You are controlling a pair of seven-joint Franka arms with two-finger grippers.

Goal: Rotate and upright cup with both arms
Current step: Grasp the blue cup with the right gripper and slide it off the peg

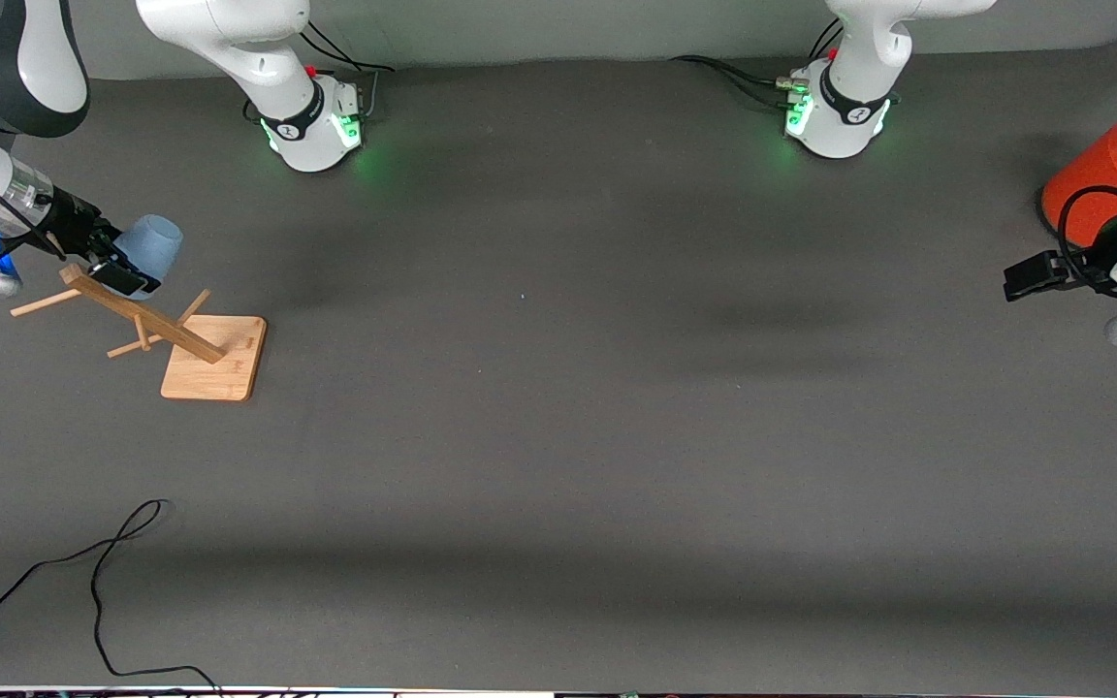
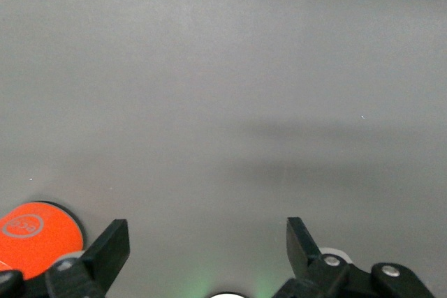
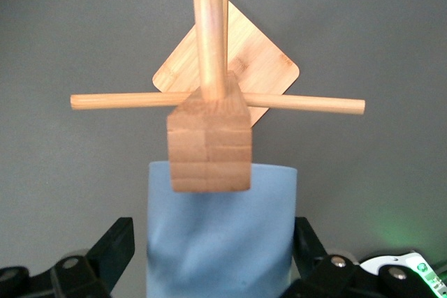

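My right gripper (image 3: 222,252): fingers spread around the cup (image 3: 221,232), at the peg rack (image 1: 195,334).
My left gripper (image 2: 207,249): spread, waiting by the orange cylinder (image 1: 1097,179).

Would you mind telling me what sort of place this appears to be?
Probably a robotics lab bench: two white jointed robot arms bolted to a dark grey matte table, with a wooden peg rack as a test prop.
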